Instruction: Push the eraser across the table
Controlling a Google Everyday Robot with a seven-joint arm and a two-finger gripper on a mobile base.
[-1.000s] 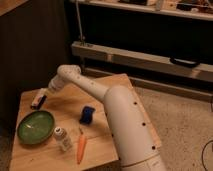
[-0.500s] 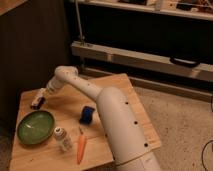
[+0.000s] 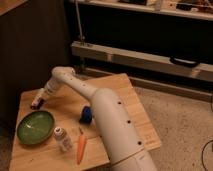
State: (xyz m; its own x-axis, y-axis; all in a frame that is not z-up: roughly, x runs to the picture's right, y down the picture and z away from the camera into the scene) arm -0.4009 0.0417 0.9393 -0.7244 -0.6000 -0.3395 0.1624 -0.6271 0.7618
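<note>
The eraser (image 3: 36,103), a small black block with a white strip and a reddish end, lies near the far left edge of the light wooden table (image 3: 130,100). My gripper (image 3: 42,95) is at the end of the white arm, low over the table and right at the eraser's right end, touching or nearly touching it.
A green bowl (image 3: 35,127) sits at the table's front left. A small white bottle (image 3: 62,138) and an orange carrot (image 3: 81,148) stand near the front edge. A rounded blue block (image 3: 86,115) lies mid-table beside my arm. A dark shelf unit stands behind the table.
My gripper has moved left and slightly forward toward the table's left edge, and the eraser has shifted a little left with it.
</note>
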